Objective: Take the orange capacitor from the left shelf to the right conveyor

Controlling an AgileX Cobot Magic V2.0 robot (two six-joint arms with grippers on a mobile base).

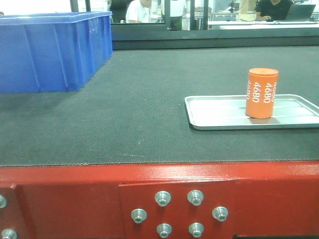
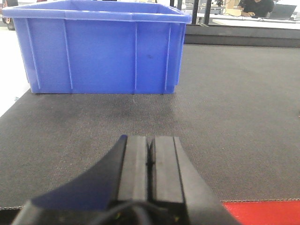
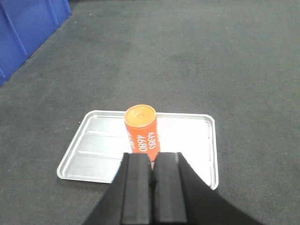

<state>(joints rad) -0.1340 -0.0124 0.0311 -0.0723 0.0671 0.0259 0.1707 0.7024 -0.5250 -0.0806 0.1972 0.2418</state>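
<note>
The orange capacitor [image 1: 261, 93] stands upright in a shallow silver tray [image 1: 219, 117] on the right conveyor [image 1: 139, 109], a dark grey belt on a red frame. In the right wrist view the capacitor [image 3: 141, 128] rises just beyond my right gripper [image 3: 153, 157], whose jaws are shut and empty, nearer the camera than the can. My left gripper [image 2: 150, 140] is shut with nothing in it, hovering over bare belt [image 2: 225, 117] near the red front edge. The left shelf is out of view.
A large blue plastic bin [image 1: 50, 50] sits at the belt's back left, straight ahead of the left gripper [image 2: 101, 47]. The red frame with silver bolts [image 1: 174, 209] runs along the front. People sit at desks beyond a glass partition [image 1: 149, 15].
</note>
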